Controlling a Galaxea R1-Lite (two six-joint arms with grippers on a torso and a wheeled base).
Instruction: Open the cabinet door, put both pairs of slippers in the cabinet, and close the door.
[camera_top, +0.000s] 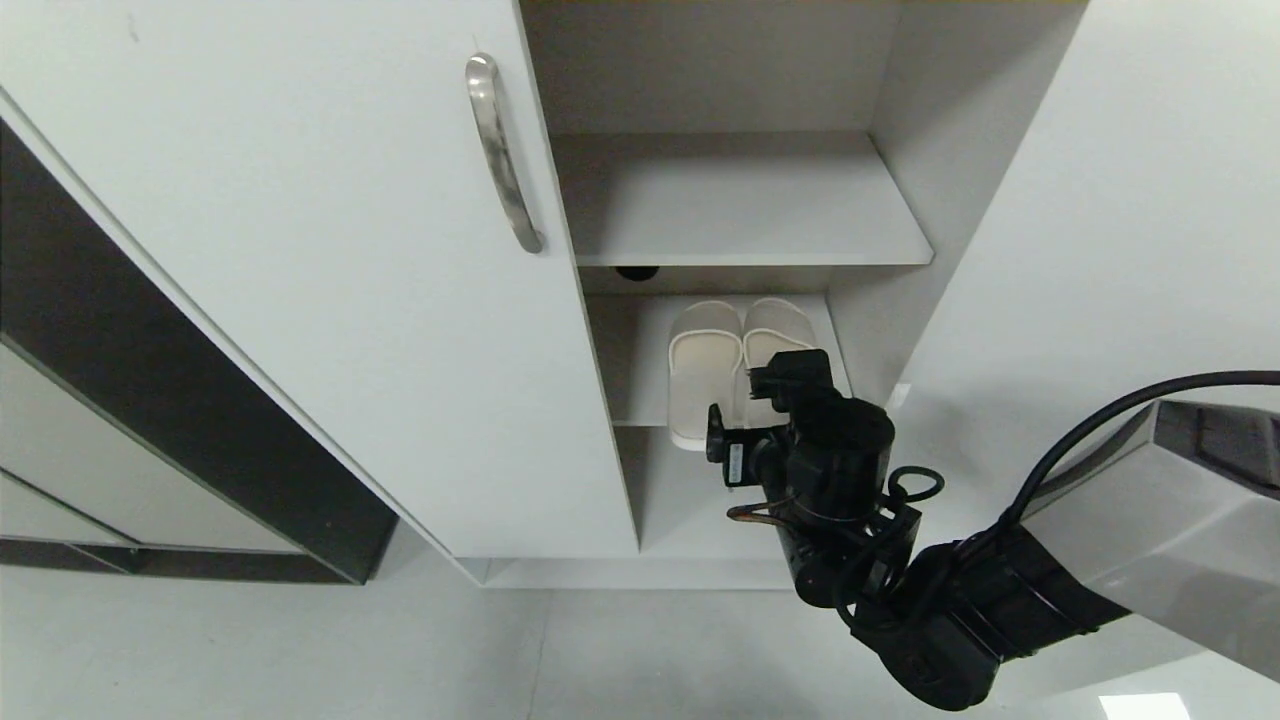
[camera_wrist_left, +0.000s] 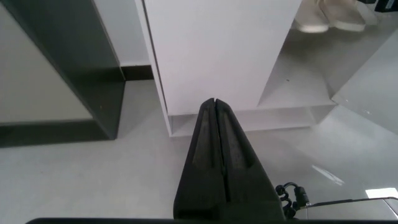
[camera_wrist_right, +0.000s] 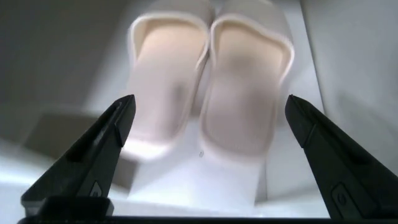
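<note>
Right gripper (camera_wrist_right: 209, 109), jaws apart, before 2 slippers (camera_top: 706, 365) on 1 shelf (camera_top: 632, 365)

The head camera looks steeply down from above onto the open cabinet (camera_top: 930, 150) and the floor (camera_top: 300, 650). The right wrist camera sits close, facing the slippers (camera_wrist_right: 211, 93) past its spread right claw (camera_wrist_right: 209, 106). The left wrist camera stands farther back, looking over its closed left claw (camera_wrist_left: 214, 109) at the cabinet's foot; all three views share the slippers

cream slippers (camera_top: 708, 365), white cabinet (camera_top: 740, 200), silver handle (camera_top: 498, 150), black right gripper (camera_top: 750, 400)
</note>
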